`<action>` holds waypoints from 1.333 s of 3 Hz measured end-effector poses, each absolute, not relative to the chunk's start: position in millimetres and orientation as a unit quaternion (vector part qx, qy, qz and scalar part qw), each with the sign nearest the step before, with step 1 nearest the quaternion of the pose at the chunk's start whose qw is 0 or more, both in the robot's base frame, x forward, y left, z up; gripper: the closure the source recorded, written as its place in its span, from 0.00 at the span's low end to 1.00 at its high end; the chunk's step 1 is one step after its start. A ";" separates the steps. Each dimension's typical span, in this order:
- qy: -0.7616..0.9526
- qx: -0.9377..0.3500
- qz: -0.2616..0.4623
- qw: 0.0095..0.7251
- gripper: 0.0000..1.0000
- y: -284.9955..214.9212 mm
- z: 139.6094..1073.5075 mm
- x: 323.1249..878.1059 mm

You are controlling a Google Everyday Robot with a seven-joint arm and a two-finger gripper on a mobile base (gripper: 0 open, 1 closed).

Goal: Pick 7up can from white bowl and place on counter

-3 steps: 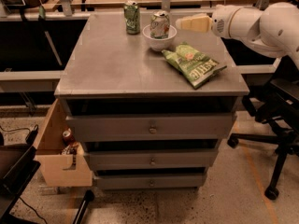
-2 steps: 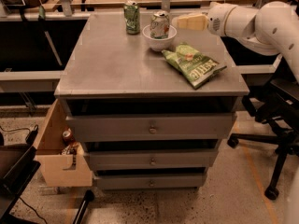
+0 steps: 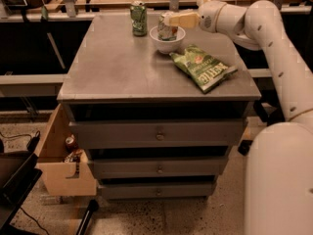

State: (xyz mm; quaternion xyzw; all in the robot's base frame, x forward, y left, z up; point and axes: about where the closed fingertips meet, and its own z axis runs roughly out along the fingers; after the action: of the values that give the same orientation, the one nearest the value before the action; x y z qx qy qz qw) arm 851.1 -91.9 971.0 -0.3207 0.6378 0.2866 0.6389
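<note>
The 7up can, pale silver with green lettering, stands in the white bowl at the back middle of the grey counter. My gripper reaches in from the right on the white arm. It is level with the can's top, right at the can and over the bowl's rim. The can's lower part is hidden by the bowl wall.
A darker green can stands upright just left of the bowl. A green chip bag lies right of centre on the counter. An open cardboard box sits on the floor at the left. A wooden table runs behind the counter.
My gripper has moved left from beside the bowl to over the bowl's rim at the can's top. The can, bowl and bag have not moved.
</note>
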 end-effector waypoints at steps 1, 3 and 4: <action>0.649 -0.326 0.274 0.631 0.00 -83.6 972.0 862.1; 0.693 -0.314 0.268 0.591 0.00 -68.3 945.8 874.6; 0.697 -0.304 0.292 0.580 0.23 -58.5 935.8 876.3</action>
State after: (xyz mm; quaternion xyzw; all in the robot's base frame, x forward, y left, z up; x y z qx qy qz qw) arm 876.3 -58.5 935.8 -0.3043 0.6967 0.2921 0.5803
